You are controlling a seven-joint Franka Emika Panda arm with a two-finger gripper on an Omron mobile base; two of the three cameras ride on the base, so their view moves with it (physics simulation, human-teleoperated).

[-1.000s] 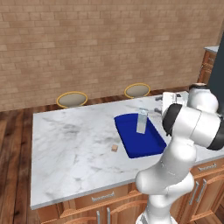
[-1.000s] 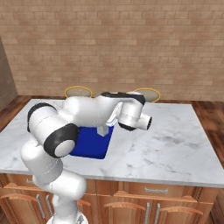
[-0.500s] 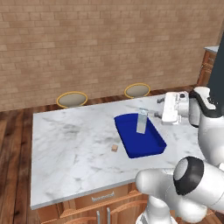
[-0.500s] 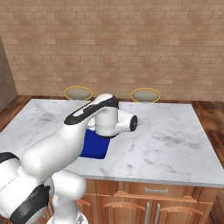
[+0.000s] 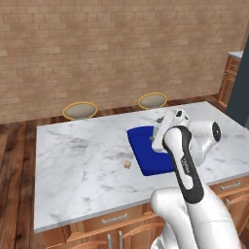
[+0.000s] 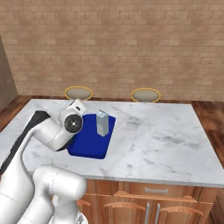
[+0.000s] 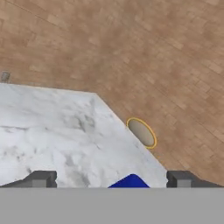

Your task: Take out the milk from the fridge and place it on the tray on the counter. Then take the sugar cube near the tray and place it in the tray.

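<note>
Counter (image 5: 87, 165), tray (image 5: 146, 151) half behind arm

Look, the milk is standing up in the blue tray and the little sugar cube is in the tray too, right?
Not quite. The milk does stand upright in the tray, but the sugar cube lies on the counter beside the tray, as the left base view shows.
</note>
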